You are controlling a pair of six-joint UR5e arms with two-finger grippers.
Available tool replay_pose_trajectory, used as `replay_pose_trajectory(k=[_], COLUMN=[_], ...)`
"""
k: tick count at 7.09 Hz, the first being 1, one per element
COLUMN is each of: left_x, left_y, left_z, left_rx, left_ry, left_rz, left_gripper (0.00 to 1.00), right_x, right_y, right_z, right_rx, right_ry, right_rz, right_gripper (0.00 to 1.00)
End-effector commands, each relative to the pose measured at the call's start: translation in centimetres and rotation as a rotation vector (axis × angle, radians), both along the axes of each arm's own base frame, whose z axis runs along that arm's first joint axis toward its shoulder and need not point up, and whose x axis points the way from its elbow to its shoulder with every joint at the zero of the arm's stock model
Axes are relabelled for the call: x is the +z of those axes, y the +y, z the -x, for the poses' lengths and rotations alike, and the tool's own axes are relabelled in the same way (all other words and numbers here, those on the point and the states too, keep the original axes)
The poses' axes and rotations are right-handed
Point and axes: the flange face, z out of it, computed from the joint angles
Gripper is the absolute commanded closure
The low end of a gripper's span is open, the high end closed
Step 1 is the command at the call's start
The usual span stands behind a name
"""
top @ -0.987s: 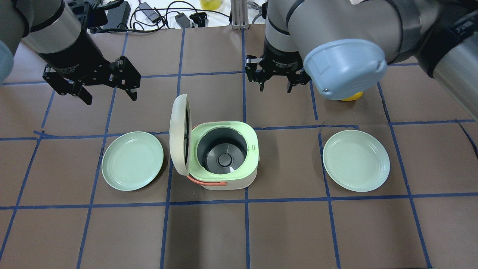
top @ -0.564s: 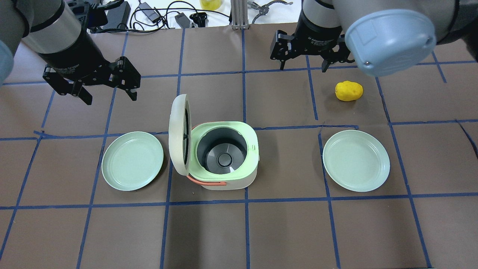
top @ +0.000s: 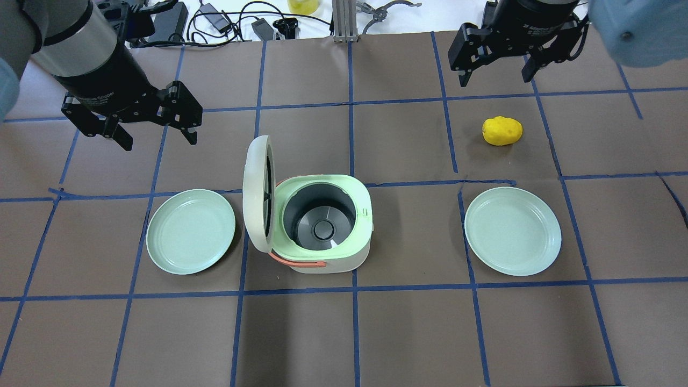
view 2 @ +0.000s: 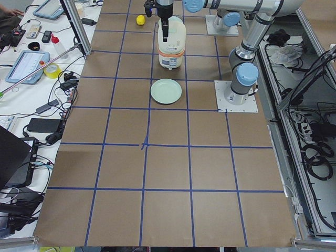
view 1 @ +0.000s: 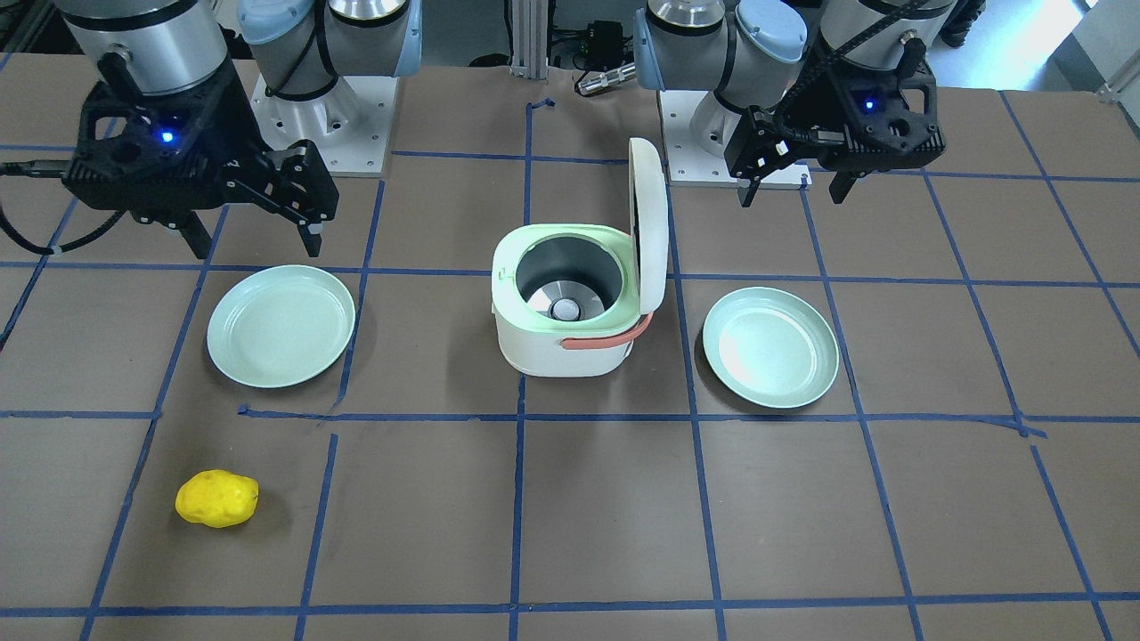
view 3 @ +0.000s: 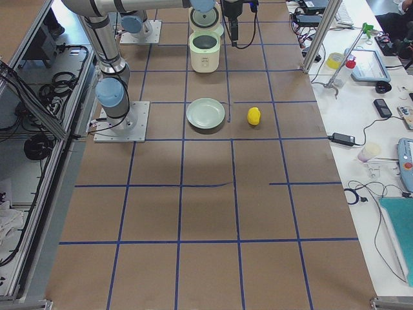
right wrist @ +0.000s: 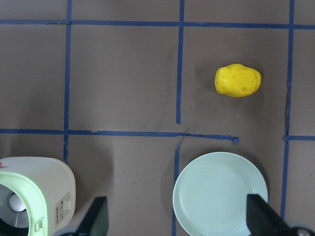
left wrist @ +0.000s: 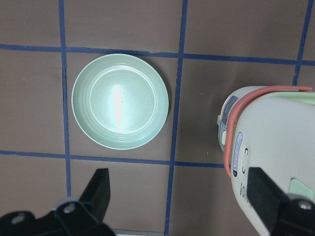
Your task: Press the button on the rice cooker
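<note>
Rice cooker (top: 322, 226) sits mid-worktop. Its lid (top: 257, 193) stands open on its left side, inner pot (top: 320, 215) exposed. One green plate on each flank: left plate (top: 191, 231), right plate (top: 512, 231). Yellow potato (top: 502, 131) lies beyond the right plate, toward the far edge. Left gripper (top: 158, 137) hangs between the left plate and the far edge, fingers spread, empty. Right gripper (top: 495, 75) is close to the far edge, right half, fingers spread, empty, well apart from the cooker.

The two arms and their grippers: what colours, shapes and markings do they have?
The left arm and right arm are silver-grey tubes with pale blue joint caps. The left gripper and right gripper are black, two-fingered, with white lettering; blue lights glow on their mounts.
</note>
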Motion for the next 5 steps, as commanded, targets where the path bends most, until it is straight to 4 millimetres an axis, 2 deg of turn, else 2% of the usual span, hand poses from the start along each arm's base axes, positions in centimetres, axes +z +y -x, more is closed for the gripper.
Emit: replay_pose_trajectory(k=[1,3,5], left_x=[0.0,0.0,0.0], left_y=[0.0,0.0,0.0], left_z=[0.0,0.0,0.0], left_rx=[0.0,-0.001,0.0], left_ry=[0.0,0.0,0.0], left_rz=[-0.001,-0.001,-0.001], left_gripper=[0.0,0.0,0.0], right_x=[0.6,1.8,1.8], right_y=[-0.5,-0.9,-0.9], right_z=[2.5,4.6,5.1], right_rx=[0.03,0.032,0.032], right_ry=[0.01,0.015,0.021], right_rz=[0.008,0.031,0.031], right_gripper=[0.0,0.0,0.0])
